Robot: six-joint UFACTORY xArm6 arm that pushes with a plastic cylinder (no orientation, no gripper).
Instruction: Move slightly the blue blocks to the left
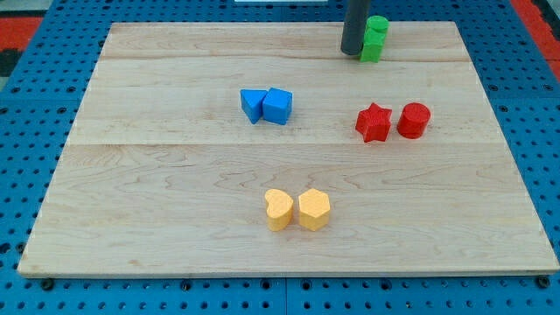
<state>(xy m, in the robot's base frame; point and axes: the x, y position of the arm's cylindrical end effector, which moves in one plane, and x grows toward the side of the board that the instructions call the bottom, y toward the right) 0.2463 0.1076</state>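
Two blue blocks sit touching near the board's middle, slightly toward the view's top left: an angular blue block (253, 104) on the left and a blue cube (278, 106) on the right. My tip (353, 52) is at the lower end of a dark rod near the view's top edge, well to the upper right of the blue blocks. It stands right beside the left side of the green blocks (374, 38); I cannot tell if it touches them.
A red star (374, 122) and a red cylinder (414, 120) sit at the view's right. A yellow heart (278, 209) and a yellow hexagon (313, 209) sit toward the view's bottom. The wooden board (131, 201) lies on a blue pegboard.
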